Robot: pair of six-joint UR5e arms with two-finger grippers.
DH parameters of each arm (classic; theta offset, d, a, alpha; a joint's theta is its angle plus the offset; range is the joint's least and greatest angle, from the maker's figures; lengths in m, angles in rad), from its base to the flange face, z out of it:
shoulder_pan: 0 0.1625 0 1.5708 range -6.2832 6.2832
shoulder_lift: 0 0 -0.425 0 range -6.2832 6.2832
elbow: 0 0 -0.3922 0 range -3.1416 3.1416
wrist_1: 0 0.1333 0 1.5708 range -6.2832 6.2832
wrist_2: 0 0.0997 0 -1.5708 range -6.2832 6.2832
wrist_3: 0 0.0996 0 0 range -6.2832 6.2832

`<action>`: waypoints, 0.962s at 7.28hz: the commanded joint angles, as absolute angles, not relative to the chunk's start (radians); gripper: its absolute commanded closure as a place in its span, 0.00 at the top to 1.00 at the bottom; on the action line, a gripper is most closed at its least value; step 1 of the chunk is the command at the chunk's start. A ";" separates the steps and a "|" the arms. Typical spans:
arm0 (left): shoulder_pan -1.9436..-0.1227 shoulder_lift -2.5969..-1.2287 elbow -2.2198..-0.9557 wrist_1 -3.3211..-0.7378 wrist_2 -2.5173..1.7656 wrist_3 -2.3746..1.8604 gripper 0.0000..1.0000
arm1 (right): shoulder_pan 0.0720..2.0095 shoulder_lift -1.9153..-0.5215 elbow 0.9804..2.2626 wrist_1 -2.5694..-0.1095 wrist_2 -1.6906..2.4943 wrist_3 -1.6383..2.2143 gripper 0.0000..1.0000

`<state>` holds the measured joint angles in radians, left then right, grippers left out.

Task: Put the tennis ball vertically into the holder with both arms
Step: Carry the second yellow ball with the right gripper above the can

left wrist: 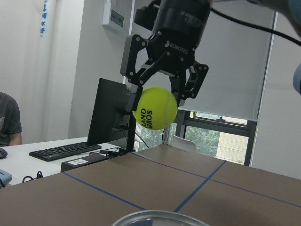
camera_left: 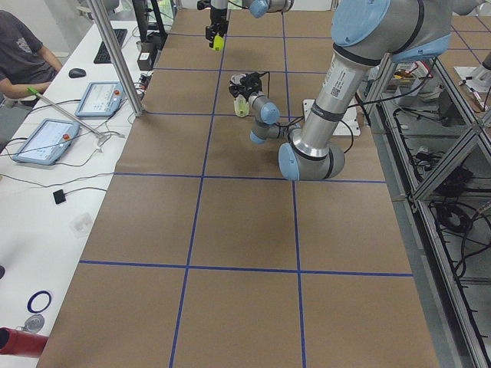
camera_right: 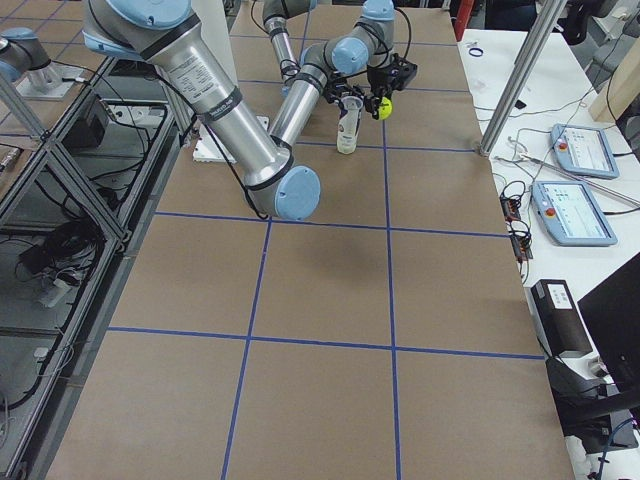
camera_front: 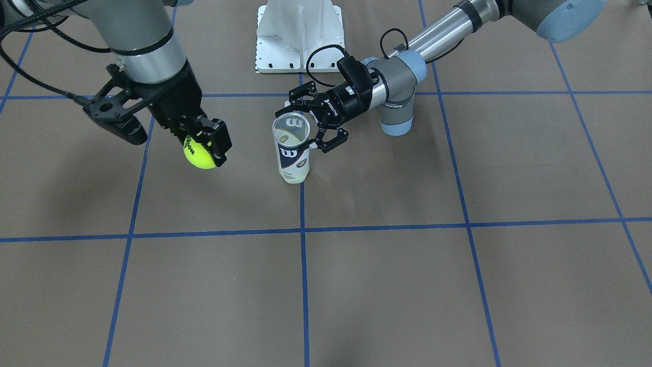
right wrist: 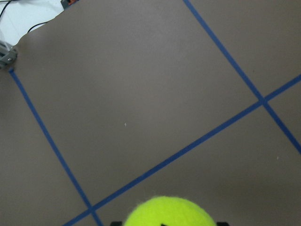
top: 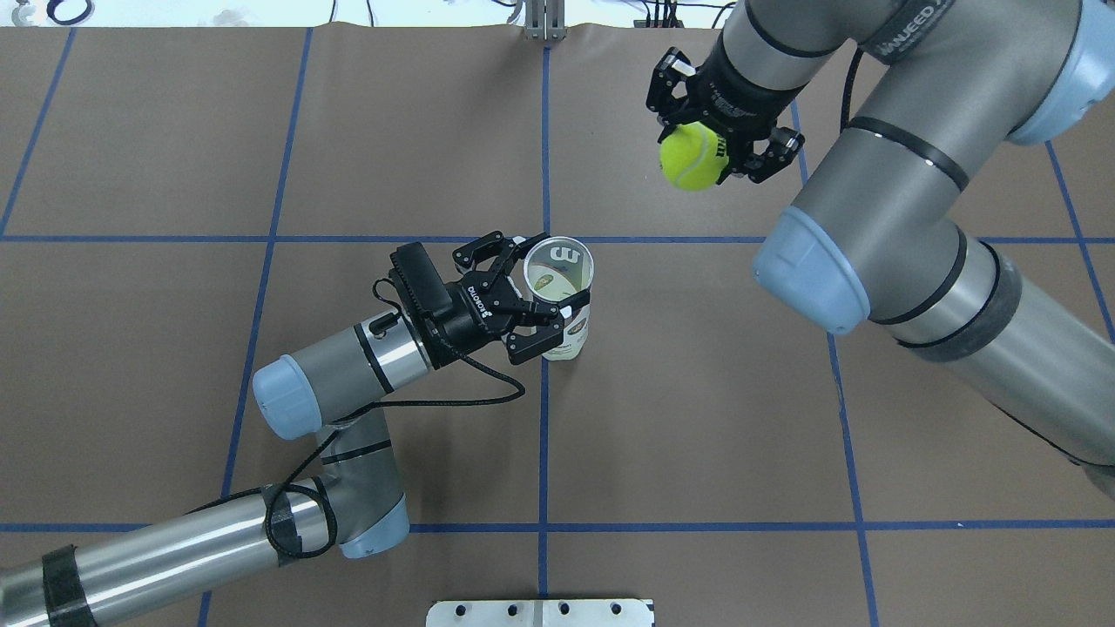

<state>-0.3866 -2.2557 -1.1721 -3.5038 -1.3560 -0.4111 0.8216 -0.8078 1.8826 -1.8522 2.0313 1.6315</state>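
The clear plastic cylindrical can with a white and navy label (top: 562, 329) stood upright on the brown tabletop (top: 697, 418), just left of centre in the overhead view and beside a blue tape line (top: 543, 453). The grey and silver left arm (top: 348, 361) reached in from the lower left. The left arm's jaws were closed round the can's upper part, one finger on each side of it. The overhead view looked down into the can's open mouth. The front-facing view instead showed the white "W" on the label (camera_front: 289, 153) and a finger pad pressed against the can's wall. The yellow-green tennis ball (top: 688, 157) sat in the upper right of the overhead frame, well apart from the can. It was gripped by the right arm's jaws, at the end of the bulky right arm (top: 880, 209). The left wrist view showed the ball (left wrist: 155, 107) hanging clear above the tabletop, with black lettering on its felt. That view caught the can's rim (left wrist: 160, 217) at the bottom edge and a person's sleeve (left wrist: 8, 117) at the far left. The right wrist view held only the ball's top (right wrist: 170, 213) at its bottom edge, over crossing tape lines.
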 commanded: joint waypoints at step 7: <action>-0.387 -2.255 -1.172 -3.504 -1.356 -0.411 0.87 | 0.638 -0.713 1.844 -1.839 1.968 1.680 0.00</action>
